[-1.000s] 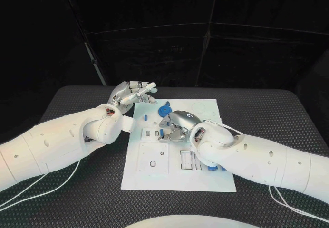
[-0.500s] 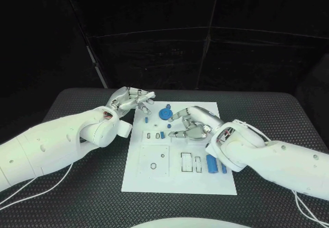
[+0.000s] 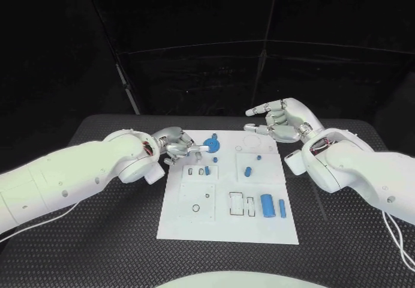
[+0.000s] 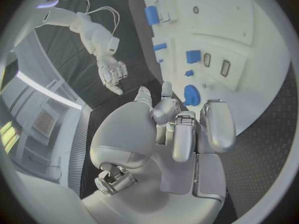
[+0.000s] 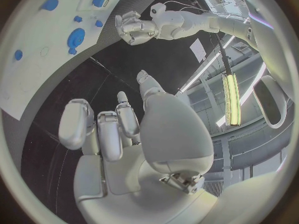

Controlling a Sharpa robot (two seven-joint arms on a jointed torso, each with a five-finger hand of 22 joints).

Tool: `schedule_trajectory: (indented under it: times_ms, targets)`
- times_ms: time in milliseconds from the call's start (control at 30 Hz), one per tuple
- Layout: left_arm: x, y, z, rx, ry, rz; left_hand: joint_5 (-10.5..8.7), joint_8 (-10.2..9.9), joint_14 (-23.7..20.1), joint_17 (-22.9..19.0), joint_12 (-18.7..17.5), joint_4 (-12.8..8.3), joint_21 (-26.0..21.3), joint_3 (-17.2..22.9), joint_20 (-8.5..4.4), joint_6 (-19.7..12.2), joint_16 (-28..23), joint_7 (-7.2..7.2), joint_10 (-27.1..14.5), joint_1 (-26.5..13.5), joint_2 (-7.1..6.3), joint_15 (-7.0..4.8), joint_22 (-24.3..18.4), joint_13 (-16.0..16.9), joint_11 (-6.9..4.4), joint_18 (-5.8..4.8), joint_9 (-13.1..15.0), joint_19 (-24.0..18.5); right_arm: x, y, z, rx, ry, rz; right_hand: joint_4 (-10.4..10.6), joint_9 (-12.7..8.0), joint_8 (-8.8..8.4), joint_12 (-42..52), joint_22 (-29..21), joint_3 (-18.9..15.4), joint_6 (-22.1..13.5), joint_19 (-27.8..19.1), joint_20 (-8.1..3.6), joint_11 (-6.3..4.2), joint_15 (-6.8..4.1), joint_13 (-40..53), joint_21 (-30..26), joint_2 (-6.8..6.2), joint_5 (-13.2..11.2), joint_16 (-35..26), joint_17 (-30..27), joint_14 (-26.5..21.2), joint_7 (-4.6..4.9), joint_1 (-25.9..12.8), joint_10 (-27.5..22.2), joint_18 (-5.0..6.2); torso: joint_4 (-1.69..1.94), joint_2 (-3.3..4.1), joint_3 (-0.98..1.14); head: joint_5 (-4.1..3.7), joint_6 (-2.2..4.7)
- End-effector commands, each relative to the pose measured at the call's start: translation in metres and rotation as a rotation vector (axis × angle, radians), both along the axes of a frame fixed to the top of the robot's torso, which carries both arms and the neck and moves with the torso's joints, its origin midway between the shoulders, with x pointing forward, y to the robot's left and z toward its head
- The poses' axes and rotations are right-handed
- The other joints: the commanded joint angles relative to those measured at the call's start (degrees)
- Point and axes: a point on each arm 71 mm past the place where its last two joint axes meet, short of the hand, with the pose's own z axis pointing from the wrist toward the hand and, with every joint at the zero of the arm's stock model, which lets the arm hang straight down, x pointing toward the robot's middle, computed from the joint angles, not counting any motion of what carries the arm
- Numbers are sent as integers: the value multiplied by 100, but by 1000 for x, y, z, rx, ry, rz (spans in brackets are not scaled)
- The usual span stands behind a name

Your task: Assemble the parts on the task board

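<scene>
The white task board [image 3: 226,225] lies in the middle of the table. A blue gear [image 3: 211,144] sits near its far left corner, with small blue pieces [image 3: 247,171] around mid-board and two blue cylinders [image 3: 274,207] at the near right. My left hand [image 3: 177,146] hovers at the board's far left edge beside the gear, its fingers curled in with nothing seen in them. My right hand [image 3: 281,119] is raised above the far right corner, fingers apart and empty. The left wrist view shows the left hand [image 4: 187,129], the gear [image 4: 192,94] and the board [image 4: 249,40]. In the right wrist view the right hand [image 5: 118,129] is empty.
The black textured table [image 3: 95,228] runs all round the board. Empty slots and outlined recesses [image 3: 196,201] mark the board's near half. Black curtains stand behind the table.
My right hand has lifted off the middle of the board and swung to the far right, uncovering a blue piece. My left hand has moved sideways to the board's far left edge with its fingers curling in.
</scene>
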Motion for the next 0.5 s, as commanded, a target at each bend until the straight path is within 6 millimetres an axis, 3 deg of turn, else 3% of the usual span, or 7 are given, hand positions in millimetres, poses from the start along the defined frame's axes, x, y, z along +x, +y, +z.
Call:
schedule_trajectory:
  times_ms: [33,167,500]
  targets:
    - [2,0,-9,333,60,-51,-31,261,589,1505,319,148,132,-182,-3,-190,17,-4,-86,-50,24,-51,189,362,14,-125,271,18,4,-6,2,86,18,-43,-17,-4,33,-21,-6,-10,-15,-32,-10,-1,39,-5,-21,43,11,-29,594,391,-11,23,-29,-3,50,-80,27,-7,-12]
    - [8,-11,-10,401,48,-62,-25,454,589,1505,383,175,192,-396,-2,-327,17,-6,-151,-107,-77,-49,275,428,8,-133,482,8,7,-9,3,93,11,-65,-15,-10,27,-36,-33,-33,-49,-45,-11,2,40,-30,-37,43,8,-46,559,383,-6,11,-41,1,64,-107,41,3,-37]
    - [18,-35,-11,457,22,-79,-23,755,589,1505,501,164,284,-571,-10,-501,17,-27,-158,-75,-5,-61,421,574,-12,-149,812,18,12,-10,1,95,15,-82,-15,-13,27,-32,-30,-52,-81,-44,-9,6,43,-28,-40,54,49,-42,576,387,-1,6,-32,-1,66,-106,50,8,-65]
